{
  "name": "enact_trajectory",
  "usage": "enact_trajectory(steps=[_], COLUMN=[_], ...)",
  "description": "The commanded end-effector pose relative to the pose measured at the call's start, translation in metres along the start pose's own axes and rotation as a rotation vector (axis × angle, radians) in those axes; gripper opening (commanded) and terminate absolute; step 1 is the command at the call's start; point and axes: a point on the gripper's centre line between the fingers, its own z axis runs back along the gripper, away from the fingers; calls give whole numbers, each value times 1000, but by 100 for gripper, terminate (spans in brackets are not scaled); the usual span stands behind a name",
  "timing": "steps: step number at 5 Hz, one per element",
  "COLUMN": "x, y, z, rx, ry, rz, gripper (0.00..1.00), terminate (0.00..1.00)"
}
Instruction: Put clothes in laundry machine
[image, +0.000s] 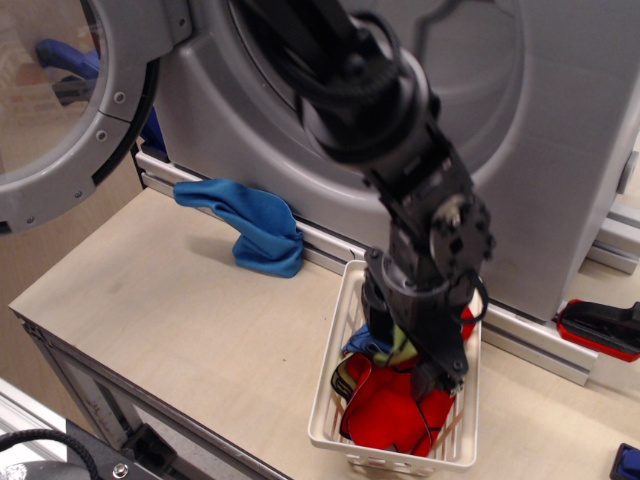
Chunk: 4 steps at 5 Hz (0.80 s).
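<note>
The clothes (388, 412) lie bunched in a white slatted basket (328, 418): red ones in front, an olive-green one (346, 376) and a blue one (361, 346) behind. My gripper (405, 350) is down inside the basket with its jaws apart, its fingers (432, 377) pressed into the cloths on either side of the olive-green and blue ones. The arm hides the middle of the pile. The silver-grey laundry machine (565, 150) stands right behind, its drum opening above the arm and its round door (75, 130) swung open at the left.
A larger blue cloth (256, 226) lies on the wooden table (150, 300) against the machine's base rail. A red and black tool (602, 328) lies at the right edge. A small blue object (628, 463) is at the bottom right corner.
</note>
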Motion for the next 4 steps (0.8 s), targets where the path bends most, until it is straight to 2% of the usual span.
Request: enact_trajectory(steps=[1, 2, 3, 4], x=[15, 16, 17, 17], y=[26, 27, 25, 24], z=[-14, -26, -30, -19], rx=[65, 77, 66, 78], ry=[-29, -7, -19, -39], rz=[77, 88, 113, 102], gripper=[100, 100, 0, 0], terminate=[0, 0, 0, 0])
